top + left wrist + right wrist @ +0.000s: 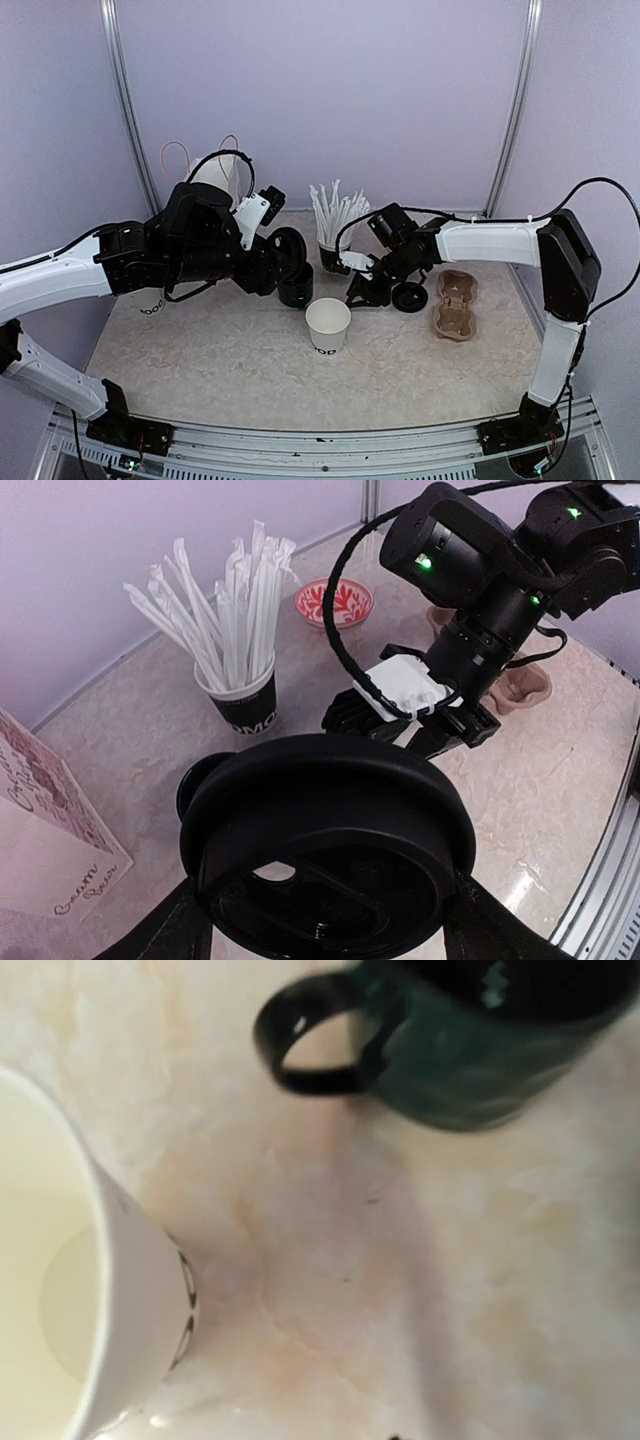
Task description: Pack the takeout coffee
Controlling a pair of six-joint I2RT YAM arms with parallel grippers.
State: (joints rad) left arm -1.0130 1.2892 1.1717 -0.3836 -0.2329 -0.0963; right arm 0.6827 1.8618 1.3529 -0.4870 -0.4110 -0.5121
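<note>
Cup point(328, 322) standing open mid-table in top view; left gripper point(280, 258) clamping black lid point(290, 248) at cup's 11 o'clock; right gripper point(362, 292) hanging at cup's 1 o'clock, jaws unclear. Left wrist: black lid point(320, 810) filling foreground between fingers point(165, 938). Right wrist: cup point(100, 1290) showing at 8 o'clock, mug point(470, 1050) at 1 o'clock.

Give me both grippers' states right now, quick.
Left gripper: closed on a black lid, gripped between its jaws.
Right gripper: cannot be told; no view shows its jaws clearly.
</note>
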